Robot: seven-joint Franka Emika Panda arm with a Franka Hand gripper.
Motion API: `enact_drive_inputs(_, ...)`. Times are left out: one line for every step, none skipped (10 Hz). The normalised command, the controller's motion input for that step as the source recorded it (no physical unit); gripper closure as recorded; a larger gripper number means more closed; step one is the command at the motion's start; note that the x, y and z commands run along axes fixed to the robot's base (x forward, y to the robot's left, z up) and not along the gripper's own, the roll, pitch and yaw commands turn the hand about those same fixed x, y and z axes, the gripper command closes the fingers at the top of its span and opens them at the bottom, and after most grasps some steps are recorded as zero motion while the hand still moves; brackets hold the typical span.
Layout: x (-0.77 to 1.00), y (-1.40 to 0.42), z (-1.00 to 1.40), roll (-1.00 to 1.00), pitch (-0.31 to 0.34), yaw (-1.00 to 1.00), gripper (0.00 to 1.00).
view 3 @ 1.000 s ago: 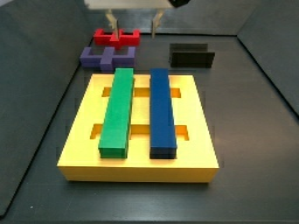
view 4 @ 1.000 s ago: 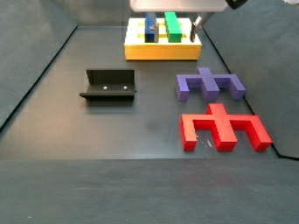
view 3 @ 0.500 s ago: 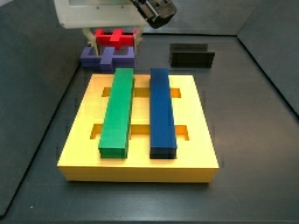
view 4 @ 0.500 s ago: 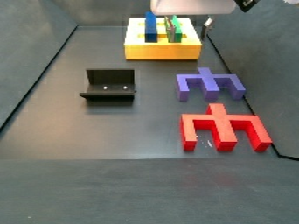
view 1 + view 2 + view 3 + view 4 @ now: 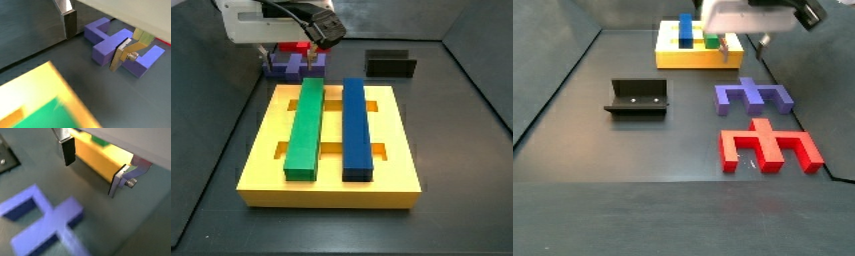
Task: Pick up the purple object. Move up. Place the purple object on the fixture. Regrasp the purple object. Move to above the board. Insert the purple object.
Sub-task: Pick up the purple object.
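The purple object [image 5: 107,44] lies flat on the dark floor, close to the yellow board [image 5: 265,150]. It also shows in a wrist view [image 5: 47,225] and in both side views [image 5: 289,68] [image 5: 754,96]. My gripper [image 5: 95,40] is open and empty. It hovers above the floor beside the purple object, between it and the board's end. One silver finger [image 5: 123,55] overlaps the purple object in a wrist view. The gripper also shows in both side views [image 5: 289,50] [image 5: 748,42]. The black fixture [image 5: 637,97] stands apart from it.
A red notched block [image 5: 770,146] lies beside the purple object. The board carries a green bar [image 5: 305,125] and a blue bar [image 5: 358,125]. Dark walls enclose the floor on all sides.
My gripper has come down and moved sideways from high over the far end of the board to above the gap between the purple object and the board. Its jaws stay open. No piece has moved.
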Motion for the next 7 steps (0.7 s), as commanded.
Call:
enact_drive_inputs(-0.01,0.58,-0.53,0.0,-0.009,-0.45,0.0)
enact_drive_inputs(0.0,0.52,-0.5,-0.03,-0.031,-0.47,0.0)
enact_drive_inputs(0.01,0.23,-0.36,-0.08,-0.066,-0.41,0.0)
enact_drive_inputs(-0.11,0.14,-0.34,-0.03,-0.124,-0.29,0.0)
enact_drive_inputs(-0.33,0.14,-0.28,0.0,-0.167,-0.2,0.0)
enact_drive_inputs(-0.31,0.21,-0.28,-0.02,-0.163,-0.17,0.0)
enact_drive_inputs(-0.12,0.24,-0.15,-0.03,-0.12,0.0,0.0)
